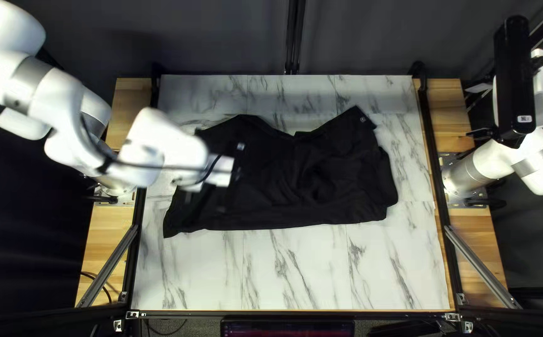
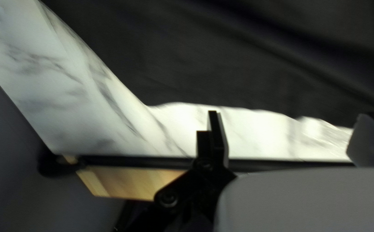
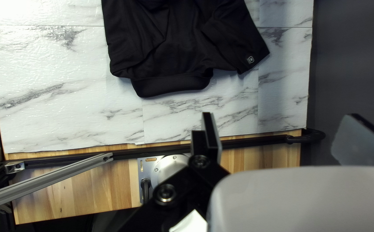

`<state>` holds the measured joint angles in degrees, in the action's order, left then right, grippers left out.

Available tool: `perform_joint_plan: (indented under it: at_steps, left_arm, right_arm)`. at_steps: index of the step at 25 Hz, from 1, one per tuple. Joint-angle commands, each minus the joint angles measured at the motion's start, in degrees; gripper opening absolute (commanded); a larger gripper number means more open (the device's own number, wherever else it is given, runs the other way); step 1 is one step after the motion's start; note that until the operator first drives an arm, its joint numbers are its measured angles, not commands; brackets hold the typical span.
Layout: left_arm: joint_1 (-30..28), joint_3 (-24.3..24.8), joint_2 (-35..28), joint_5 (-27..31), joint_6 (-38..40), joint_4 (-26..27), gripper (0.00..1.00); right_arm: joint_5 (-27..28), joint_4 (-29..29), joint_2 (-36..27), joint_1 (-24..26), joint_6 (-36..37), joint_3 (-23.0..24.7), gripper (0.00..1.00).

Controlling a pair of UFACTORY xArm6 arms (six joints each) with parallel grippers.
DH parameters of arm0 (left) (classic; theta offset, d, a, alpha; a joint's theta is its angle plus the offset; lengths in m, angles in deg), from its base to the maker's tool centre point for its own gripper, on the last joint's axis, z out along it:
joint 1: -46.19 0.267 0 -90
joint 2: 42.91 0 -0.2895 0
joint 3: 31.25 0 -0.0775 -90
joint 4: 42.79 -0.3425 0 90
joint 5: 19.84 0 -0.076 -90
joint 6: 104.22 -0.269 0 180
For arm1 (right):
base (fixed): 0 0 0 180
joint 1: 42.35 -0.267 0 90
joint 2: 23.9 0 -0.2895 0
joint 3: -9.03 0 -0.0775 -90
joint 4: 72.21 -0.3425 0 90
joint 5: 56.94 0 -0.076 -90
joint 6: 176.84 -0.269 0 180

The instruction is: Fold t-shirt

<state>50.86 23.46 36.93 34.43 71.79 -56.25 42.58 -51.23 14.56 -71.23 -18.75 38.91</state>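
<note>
T-shirt (image 1: 296, 181), black, lies spread on the marble-look table (image 1: 296, 268), creased, mostly flat, with the end nearer the right arm's base bunched up. Left gripper (image 1: 231, 177) hangs over the shirt's end nearer the left arm's base, blurred in the top left view. Jaws wide apart, nothing pinched. Own view of left gripper (image 2: 291, 135): black cloth sits ahead of the jaws, pale tabletop shows between them, black rail (image 2: 144, 162) and a bit of wood strip (image 2: 131, 182) under and beside the near finger. Right gripper (image 1: 474, 112) is off the shirt, out past the table's right side; its jaws stand wide too, holding nothing. Seen along right gripper (image 3: 286, 136), the shirt's rounded band (image 3: 172, 86) is ahead of the jaws and well apart from them, bare tabletop in the gap. Sleeve (image 3: 238, 45) with small pale patch (image 3: 250, 59) near its hem is also ahead, angled off beside the band. Round metal plate (image 3: 167, 168) is beside the near finger, just below the rail. Can't tell how many cloth layers are stacked.
</note>
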Motion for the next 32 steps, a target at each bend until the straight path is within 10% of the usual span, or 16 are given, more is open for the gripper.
perform_joint_plan:
  at_steps: [1,20,23,25,32]
  left_arm:
    - [9.38,0.62,4.76,-7.4,-12.72,4.44,1.0]
    - [18.98,6.43,8.91,-17.06,-17.25,9.7,0.94]
    - [19.56,6.2,8.7,-16.48,-17.85,10.74,0.8]
    - [19.63,5.98,8.57,-16.07,-18.04,11.06,0.07]
    - [19.41,5.62,8.98,-16.09,-18.22,11.54,0.0]
  right_arm:
    - [0.0,0.0,0.0,0.0,0.0,0.0,1.0]
    - [0.0,0.0,0.0,0.0,0.0,0.0,1.0]
    - [0.0,0.0,0.0,0.0,0.0,0.0,1.0]
    - [0.0,0.0,0.0,0.0,0.0,0.0,1.0]
    - [0.0,0.0,0.0,0.0,0.0,0.0,1.0]
